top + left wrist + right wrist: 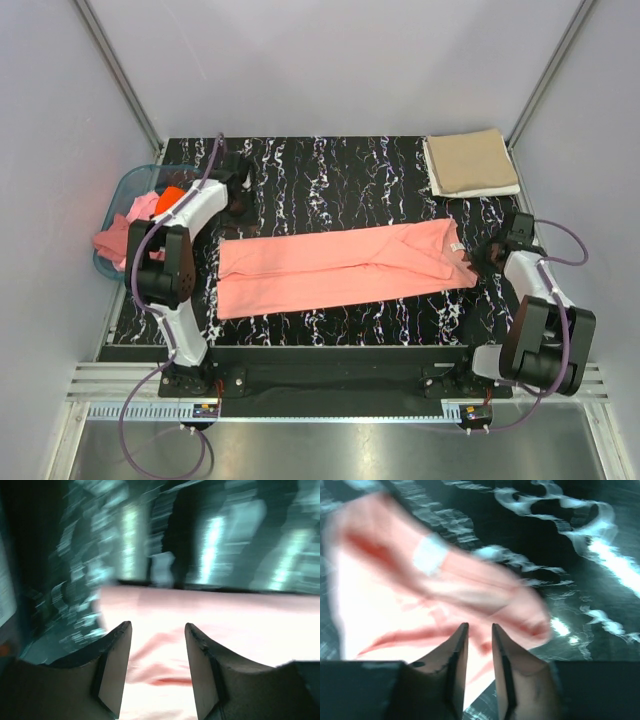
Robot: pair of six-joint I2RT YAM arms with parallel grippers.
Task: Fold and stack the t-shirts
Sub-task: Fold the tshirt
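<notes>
A salmon tee [340, 270] lies as a long narrow band across the middle of the bench [330, 165], running from near the left edge to near the right edge. Its white label [455, 246] is at the right end.

The left gripper [238, 195] sits toward the far left corner, just beyond the band's left end. Its wrist view (badly blurred) shows the fingers well apart with nothing between them.

The right gripper [488, 255] is at the band's right end. Its fingers [457, 650] are nearly together with a thin gap, and I cannot tell whether they pinch cloth.

A tan tee [470, 162] lies folded in the far right corner. A basket [128, 182] at the left edge holds an orange tee [172, 192] and a pink tee [115, 240].
</notes>
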